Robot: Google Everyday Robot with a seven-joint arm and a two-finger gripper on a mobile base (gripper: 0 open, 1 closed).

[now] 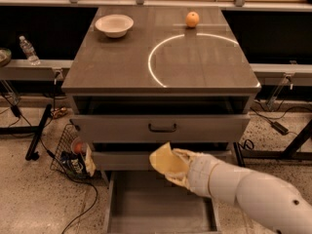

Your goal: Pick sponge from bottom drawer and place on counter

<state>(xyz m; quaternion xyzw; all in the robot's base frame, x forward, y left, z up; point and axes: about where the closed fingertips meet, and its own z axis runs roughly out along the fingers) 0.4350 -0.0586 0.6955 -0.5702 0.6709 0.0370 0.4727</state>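
Note:
My gripper (176,168) hangs in front of the middle drawer, above the open bottom drawer (141,206), and my white arm reaches in from the lower right. It is shut on the pale yellow sponge (164,160), held clear of the drawer. The part of the grey drawer floor that shows is bare; my arm hides its right side. The dark counter (117,62) with the white arc lies above and beyond the gripper.
A white bowl (114,25) and an orange (192,19) sit at the counter's far edge. The top drawer (161,127) with a black handle stands slightly open. A wire basket (68,152) and cables lie on the floor at the left, and a water bottle (28,50) stands on a left shelf.

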